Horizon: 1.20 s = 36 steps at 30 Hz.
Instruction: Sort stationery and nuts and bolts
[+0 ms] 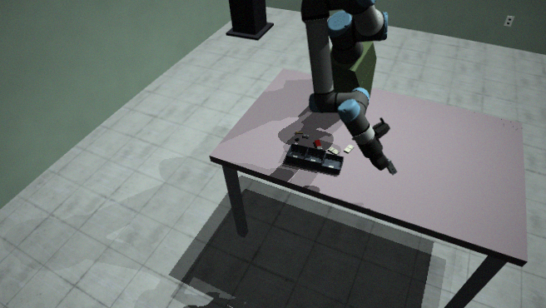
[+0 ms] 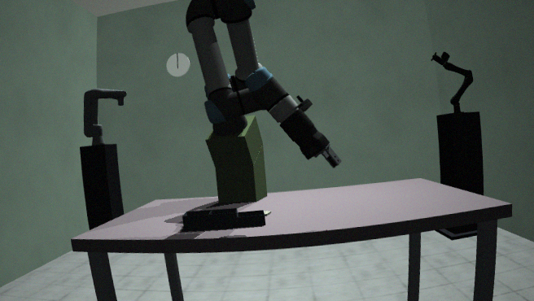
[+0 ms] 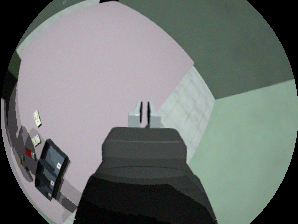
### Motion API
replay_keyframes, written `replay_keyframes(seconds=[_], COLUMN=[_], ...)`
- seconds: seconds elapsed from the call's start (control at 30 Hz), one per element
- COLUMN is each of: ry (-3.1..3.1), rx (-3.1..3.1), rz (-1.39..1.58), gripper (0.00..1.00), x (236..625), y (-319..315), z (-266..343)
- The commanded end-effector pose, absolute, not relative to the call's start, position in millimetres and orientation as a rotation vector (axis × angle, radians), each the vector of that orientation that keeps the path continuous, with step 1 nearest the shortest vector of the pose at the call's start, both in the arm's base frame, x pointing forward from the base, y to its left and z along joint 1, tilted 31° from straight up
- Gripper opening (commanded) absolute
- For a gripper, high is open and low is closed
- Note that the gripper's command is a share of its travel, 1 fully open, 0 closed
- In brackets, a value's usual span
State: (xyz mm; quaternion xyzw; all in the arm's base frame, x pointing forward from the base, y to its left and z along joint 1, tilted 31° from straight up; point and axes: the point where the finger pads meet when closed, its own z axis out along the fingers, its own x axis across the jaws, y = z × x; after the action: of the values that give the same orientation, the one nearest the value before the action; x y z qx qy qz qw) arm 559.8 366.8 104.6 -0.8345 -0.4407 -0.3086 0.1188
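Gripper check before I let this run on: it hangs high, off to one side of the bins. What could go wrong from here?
1. The gripper has nearly closed, empty jaws; unless they widen, they may push a small piece away rather than straddle it.
2. The red piece and pale pieces lie close to the bins, so a descent could nudge the bins.
3. Any bin letters are unreadable here, so sorting could go wrong.

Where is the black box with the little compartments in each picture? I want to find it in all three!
Top view: the black bin row sits near the table's front left edge, left of the pincer.
Exterior view: it is the low dark block on the table, in front of the green pedestal.
Wrist view: it shows at the far left edge.
Shared landmark: the pink table top.
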Motion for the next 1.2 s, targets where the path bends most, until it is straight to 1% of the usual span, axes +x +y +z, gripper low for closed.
replay_keyframes(seconds=[0.0, 0.1, 0.23, 0.3, 0.43, 0.6, 0.7, 0.77, 0.87, 0.97, 1.07, 1.17], ry=[-1.35, -1.35, -1.427, -1.427, -1.508, -1.566, -1.59, -1.59, -1.675, -1.675, -1.761, -1.761], rx=[-2.453, -2.453, -2.472, -2.472, -2.491, -2.504, -2.509, -2.509, -2.525, -2.525, -2.539, -2.539], rz=[-0.927, -0.927, -0.948, -0.948, -0.962, -0.967, -0.969, -0.969, -0.968, -0.968, -0.959, -0.959], gripper=[0.31, 0.31, 0.31, 0.31, 0.31, 0.31, 0.31, 0.31, 0.31, 0.31, 0.31, 0.31], x=[556.8, 556.1, 550.9, 550.9, 544.1, 541.7, 535.6, 535.6, 527.2, 525.6, 515.8, 514.2], y=[342.3, 336.0, 305.7, 305.7, 276.0, 268.0, 247.2, 247.2, 223.6, 219.2, 196.2, 192.3], z=[109.2, 109.9, 112.9, 112.9, 115.1, 115.5, 116.6, 116.6, 117.3, 117.4, 117.4, 117.4])
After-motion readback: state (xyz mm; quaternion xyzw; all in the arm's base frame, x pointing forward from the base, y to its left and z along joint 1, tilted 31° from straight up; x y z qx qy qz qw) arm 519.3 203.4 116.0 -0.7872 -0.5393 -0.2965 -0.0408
